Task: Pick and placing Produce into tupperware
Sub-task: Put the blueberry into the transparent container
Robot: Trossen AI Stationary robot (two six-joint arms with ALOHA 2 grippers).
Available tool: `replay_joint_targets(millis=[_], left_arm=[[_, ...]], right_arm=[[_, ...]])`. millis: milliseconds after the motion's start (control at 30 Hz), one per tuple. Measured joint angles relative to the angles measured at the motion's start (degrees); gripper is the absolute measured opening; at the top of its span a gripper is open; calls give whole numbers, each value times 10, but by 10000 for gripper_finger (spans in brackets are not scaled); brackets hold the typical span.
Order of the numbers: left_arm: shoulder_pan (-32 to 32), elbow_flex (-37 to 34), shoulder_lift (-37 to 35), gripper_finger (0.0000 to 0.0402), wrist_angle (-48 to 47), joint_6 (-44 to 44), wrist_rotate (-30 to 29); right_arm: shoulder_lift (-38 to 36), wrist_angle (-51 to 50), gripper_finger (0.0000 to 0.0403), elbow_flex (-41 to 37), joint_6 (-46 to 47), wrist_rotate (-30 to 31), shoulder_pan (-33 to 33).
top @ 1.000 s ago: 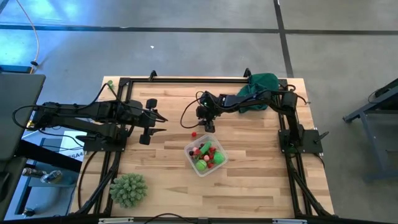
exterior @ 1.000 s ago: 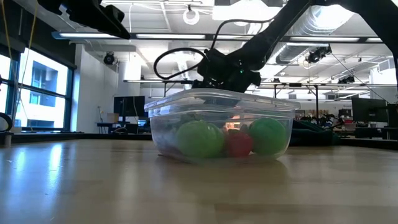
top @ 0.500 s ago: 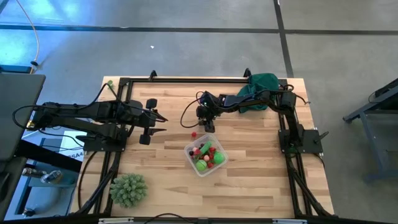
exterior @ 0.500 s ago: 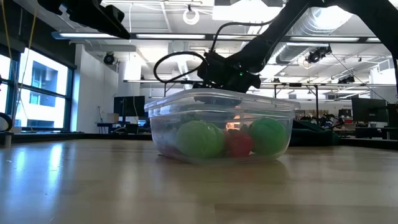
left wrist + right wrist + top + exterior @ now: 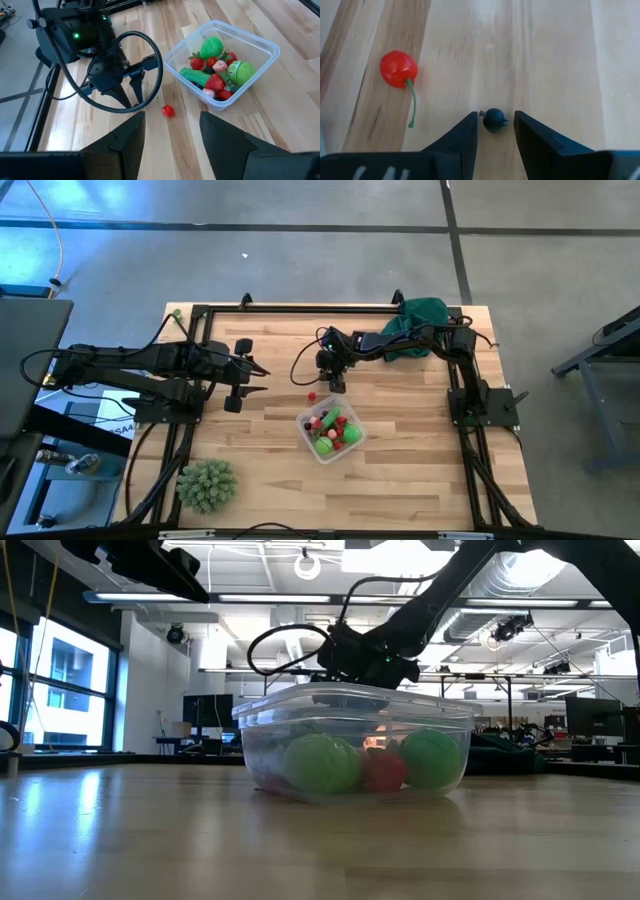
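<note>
Between the fingers of the right gripper [image 5: 494, 131], low over the table [image 5: 420, 470], sits 1 small dark blueberry [image 5: 493, 120]; the jaws flank it with slim gaps on both sides, so it is not yet clamped. Just beside it lies 1 red cherry [image 5: 397, 68] on its green stem. Near the gripper stands the tupperware [image 5: 265, 47], already holding about 12 produce pieces: 2 bright green, 1 dark green, several red. Judged so, 2 pieces remain. Well apart, the left gripper [image 5: 170, 132] hangs parted and empty.
</note>
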Motion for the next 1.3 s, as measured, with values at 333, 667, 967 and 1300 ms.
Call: replay_joint_targets(millis=[333, 667, 967, 1300], left_arm=[[0, 0, 0, 179, 0, 0, 0], [0, 0, 0, 179, 0, 0, 0], [0, 0, 0, 179, 0, 0, 0], [0, 0, 0, 179, 0, 0, 0]], right_arm=[[5, 5, 116, 1, 9, 8, 5], [6, 8, 75, 0, 9, 11, 5], [7, 10, 54, 0, 9, 9, 5], [-8, 8, 53, -4, 10, 6, 6]])
